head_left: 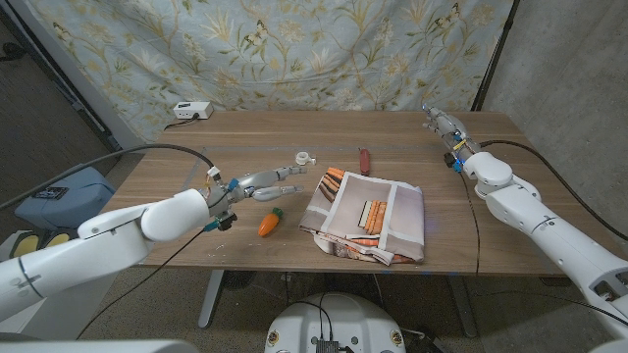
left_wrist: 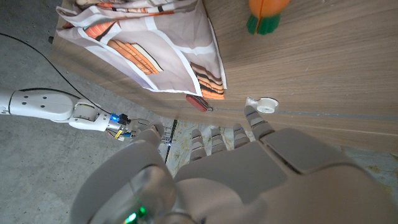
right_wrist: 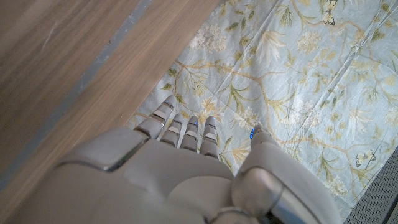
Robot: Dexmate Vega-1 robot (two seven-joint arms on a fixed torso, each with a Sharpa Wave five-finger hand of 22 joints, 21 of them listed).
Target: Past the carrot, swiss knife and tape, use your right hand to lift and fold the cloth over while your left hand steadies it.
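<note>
Striped cloth [head_left: 365, 218] lies near table edge [head_left: 245, 250], folds unclear.

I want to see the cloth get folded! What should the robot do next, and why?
Probably bring the right hand down toward the cloth. That hand is open over the table's far right corner, well away from the cloth, which lies already bunched near the front edge. The left hand waits between the carrot and the tape, touching nothing.

We see even, soft indoor light with faint shadows under the cloth [head_left: 365, 217] and left hand [head_left: 257, 184]. The head view darkens at its corners. Both wrist views blur the near hand backs.
</note>
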